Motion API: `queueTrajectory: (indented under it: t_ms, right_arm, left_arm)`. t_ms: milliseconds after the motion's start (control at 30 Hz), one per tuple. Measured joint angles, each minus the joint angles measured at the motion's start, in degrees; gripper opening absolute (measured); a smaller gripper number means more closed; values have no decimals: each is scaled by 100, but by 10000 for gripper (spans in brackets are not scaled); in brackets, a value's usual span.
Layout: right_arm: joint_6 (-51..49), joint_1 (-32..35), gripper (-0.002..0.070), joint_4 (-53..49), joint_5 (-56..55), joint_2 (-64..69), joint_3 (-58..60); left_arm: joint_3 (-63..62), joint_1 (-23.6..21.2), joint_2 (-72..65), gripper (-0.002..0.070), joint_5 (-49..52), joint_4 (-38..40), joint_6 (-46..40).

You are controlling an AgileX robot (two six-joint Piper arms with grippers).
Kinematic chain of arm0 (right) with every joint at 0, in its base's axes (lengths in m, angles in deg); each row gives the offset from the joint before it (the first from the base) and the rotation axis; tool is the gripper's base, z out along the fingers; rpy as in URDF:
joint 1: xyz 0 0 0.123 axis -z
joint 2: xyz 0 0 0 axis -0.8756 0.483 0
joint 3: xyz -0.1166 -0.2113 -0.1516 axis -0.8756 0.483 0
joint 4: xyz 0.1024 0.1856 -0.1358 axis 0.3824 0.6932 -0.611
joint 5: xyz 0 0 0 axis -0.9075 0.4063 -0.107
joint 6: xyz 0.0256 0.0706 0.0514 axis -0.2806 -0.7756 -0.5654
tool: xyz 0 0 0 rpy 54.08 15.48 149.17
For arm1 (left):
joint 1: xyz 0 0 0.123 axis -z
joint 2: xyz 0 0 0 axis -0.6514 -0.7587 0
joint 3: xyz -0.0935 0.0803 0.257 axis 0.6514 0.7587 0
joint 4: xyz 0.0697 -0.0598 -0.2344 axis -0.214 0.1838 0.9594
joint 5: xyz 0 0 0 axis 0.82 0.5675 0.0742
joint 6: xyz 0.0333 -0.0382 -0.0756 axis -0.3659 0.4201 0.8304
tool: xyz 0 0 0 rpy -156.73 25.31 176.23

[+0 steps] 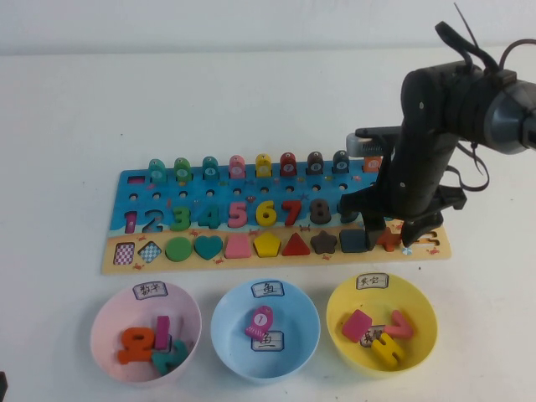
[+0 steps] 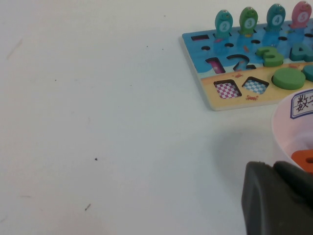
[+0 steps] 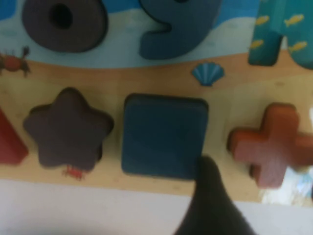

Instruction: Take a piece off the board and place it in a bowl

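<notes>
High view: the right gripper hung over the board at its right end, jaws released, straddling the cross in its slot, ready to lift it toward the yellow bowl.

Left wrist view: the left gripper sat parked beside the pink bowl on the counter; its jaws were closed.

Right wrist view: the cross lay seated beside the blue square.

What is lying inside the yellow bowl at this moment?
The yellow bowl holds a pink square, a pink piece and a yellow piece, partly covering an inner label. The open right gripper hovers over the board; left gripper parked.
</notes>
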Motion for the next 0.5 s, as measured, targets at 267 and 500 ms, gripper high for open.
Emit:
queueTrajectory:
  t_ms: [267, 500]
  right_arm:
    - [-105, 8, 384, -84, -51, 46, 0]
    - [-147, 8, 384, -110, -221, 121, 0]
  left_arm:
    - [0, 0, 0, -5, 0, 0, 0]
    - [0, 0, 0, -4, 0, 0, 0]
